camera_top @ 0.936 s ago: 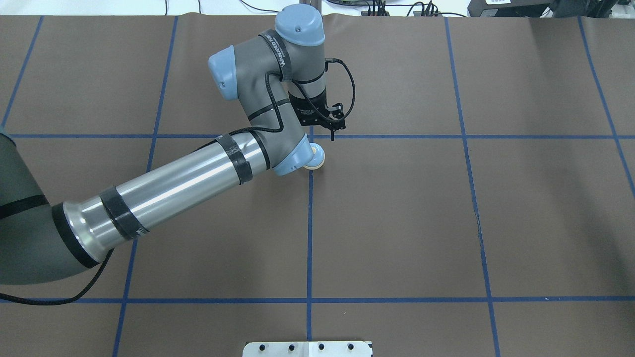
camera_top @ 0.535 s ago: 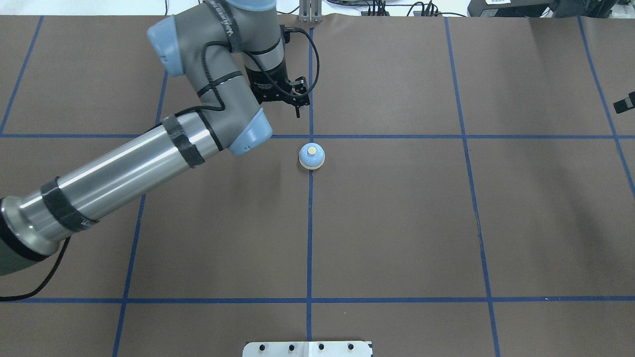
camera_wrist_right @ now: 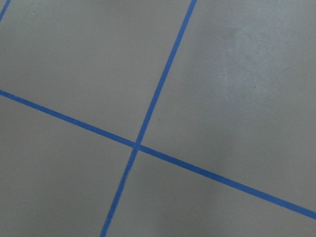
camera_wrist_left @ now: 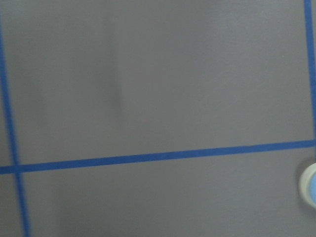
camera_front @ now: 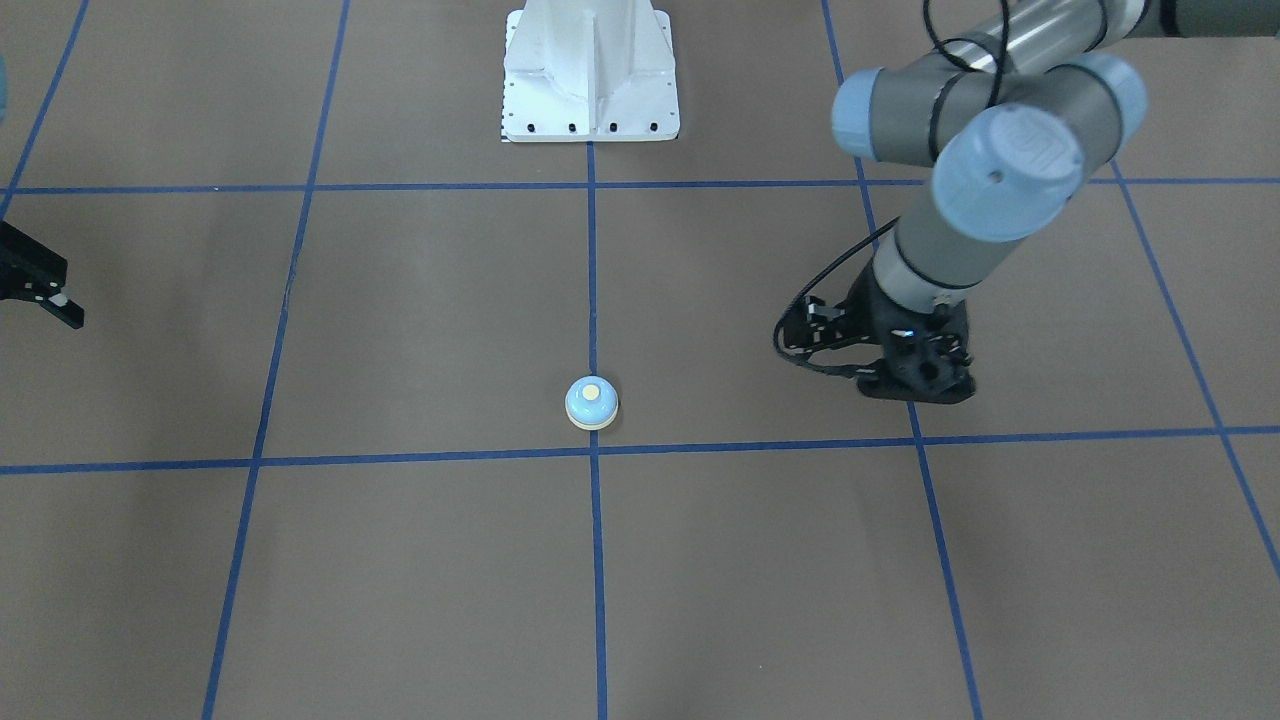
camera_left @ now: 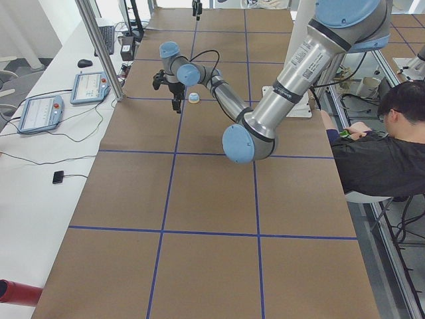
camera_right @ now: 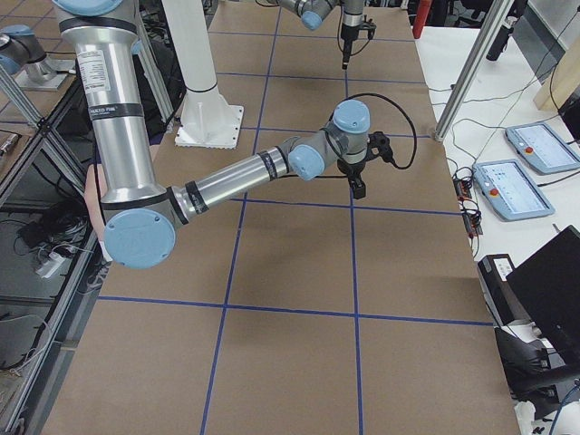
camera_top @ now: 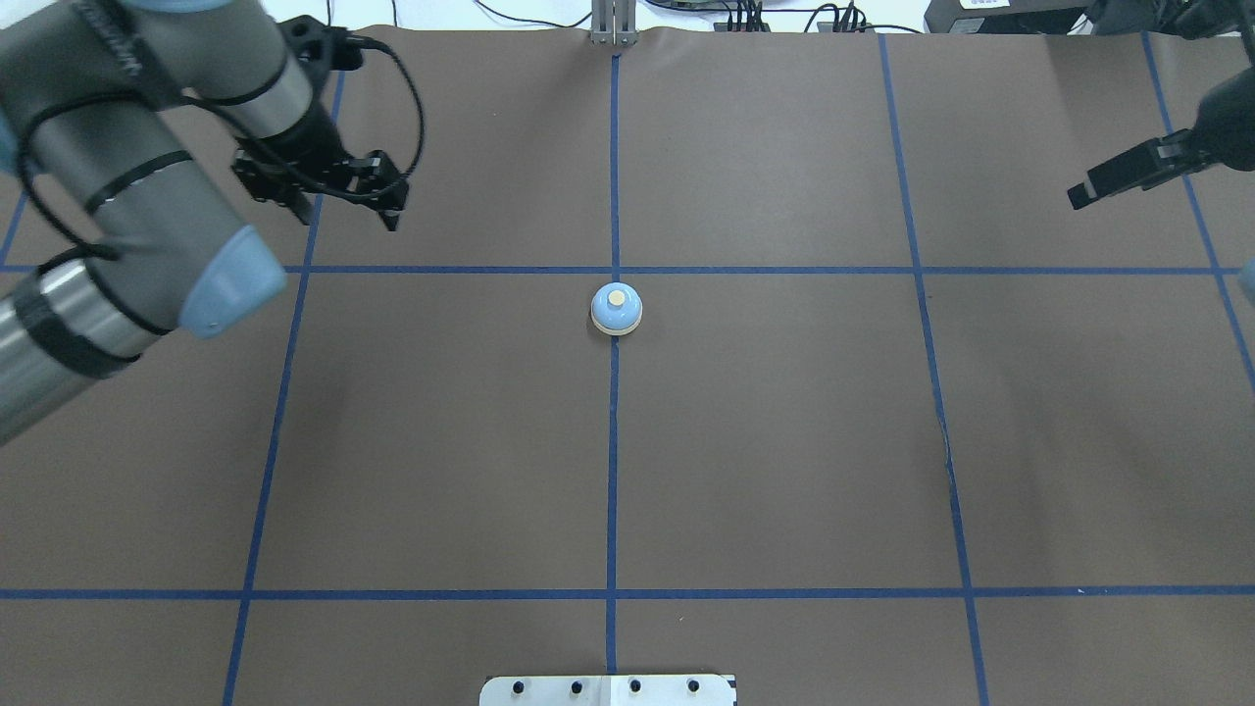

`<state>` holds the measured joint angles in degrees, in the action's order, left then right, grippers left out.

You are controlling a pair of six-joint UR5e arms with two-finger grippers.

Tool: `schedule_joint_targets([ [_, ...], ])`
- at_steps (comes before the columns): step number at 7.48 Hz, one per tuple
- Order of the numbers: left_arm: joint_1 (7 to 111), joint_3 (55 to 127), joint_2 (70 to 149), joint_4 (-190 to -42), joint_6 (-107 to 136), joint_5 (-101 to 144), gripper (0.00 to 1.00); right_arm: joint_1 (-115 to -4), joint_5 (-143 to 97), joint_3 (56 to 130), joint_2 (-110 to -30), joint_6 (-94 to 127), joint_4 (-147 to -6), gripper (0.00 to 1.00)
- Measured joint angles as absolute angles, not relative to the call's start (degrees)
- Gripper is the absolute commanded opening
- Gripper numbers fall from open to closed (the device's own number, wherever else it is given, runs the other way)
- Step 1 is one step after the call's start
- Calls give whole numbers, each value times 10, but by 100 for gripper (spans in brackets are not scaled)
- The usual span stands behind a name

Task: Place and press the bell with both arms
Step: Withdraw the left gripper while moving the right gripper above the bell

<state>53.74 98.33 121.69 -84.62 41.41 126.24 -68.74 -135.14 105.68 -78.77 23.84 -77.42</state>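
Observation:
The light-blue bell (camera_top: 617,310) with its cream button stands alone on the brown table at the centre tape line. It also shows in the front view (camera_front: 591,402) and at the right edge of the left wrist view (camera_wrist_left: 311,185). My left gripper (camera_top: 348,218) hangs above the table well to the bell's left, empty, and its fingers look spread; it also shows in the front view (camera_front: 915,392). My right gripper (camera_top: 1079,194) reaches in from the right edge, far from the bell. It is wide open and empty.
The table is covered in brown paper (camera_top: 784,441) with a blue tape grid. The white pedestal base (camera_front: 590,70) stands at the robot's side. An operator (camera_left: 378,146) sits beside the table. Tablets (camera_left: 40,113) lie on the bench past the far edge.
My left arm has swung away from above the bell to the left, leaving the bell uncovered on the table. My right gripper has come into view from the right edge.

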Motion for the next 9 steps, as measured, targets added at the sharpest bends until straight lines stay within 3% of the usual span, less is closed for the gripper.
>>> schedule_joint_targets([
  [2, 602, 1066, 1097, -845, 298, 1262, 100, -614, -1299, 1053, -716, 331, -787, 99],
  [5, 697, 1078, 998, -844, 111, 1264, 100, -486, -1185, 1014, -579, 441, -859, 99],
  [9, 793, 1087, 883, -864, 2, 1269, 100, -391, -1103, 883, -415, 537, -876, 98],
])
